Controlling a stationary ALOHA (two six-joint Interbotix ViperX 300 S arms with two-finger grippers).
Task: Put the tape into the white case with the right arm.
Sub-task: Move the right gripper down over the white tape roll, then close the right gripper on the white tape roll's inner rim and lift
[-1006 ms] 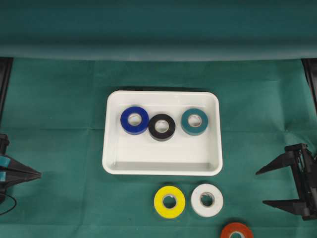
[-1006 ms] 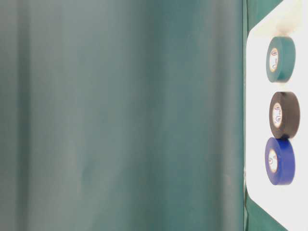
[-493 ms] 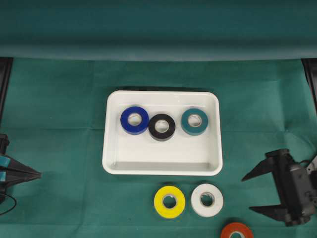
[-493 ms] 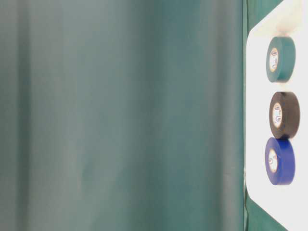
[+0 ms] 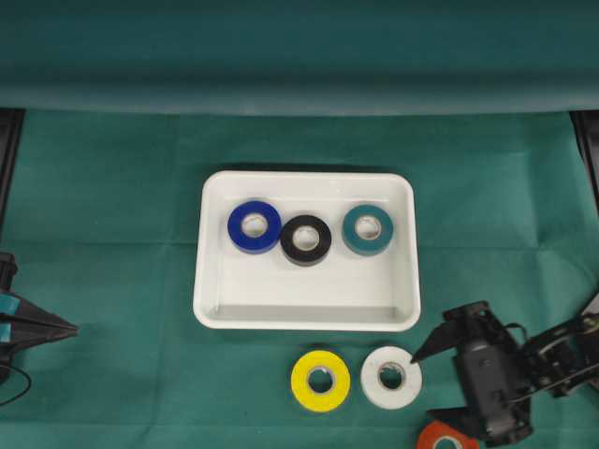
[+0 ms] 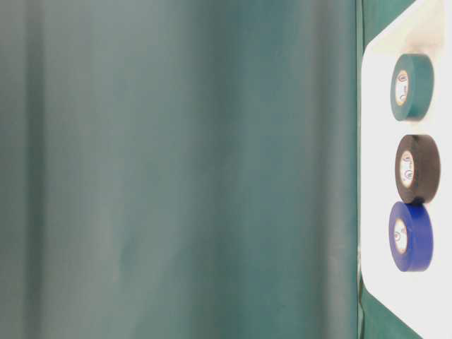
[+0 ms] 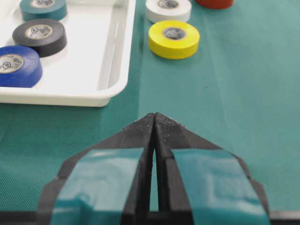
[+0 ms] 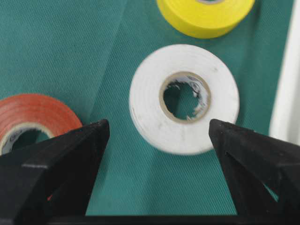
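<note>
Currently we see the right gripper (image 5: 430, 383) with its jaws spread wide, just right of the white tape roll (image 5: 391, 377), which lies flat on the green cloth (image 5: 112, 234) beside the yellow roll (image 5: 320, 381) and the red roll (image 5: 445, 437). Farther back, the white case (image 5: 307, 316) holds the blue roll (image 5: 254, 226), black roll (image 5: 306, 239) and teal roll (image 5: 367, 229). At far left, the left gripper (image 7: 154, 123) rests pressed together, holding nothing.

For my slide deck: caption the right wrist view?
Open right gripper poised around the white tape roll, red roll and yellow roll nearby.
</note>
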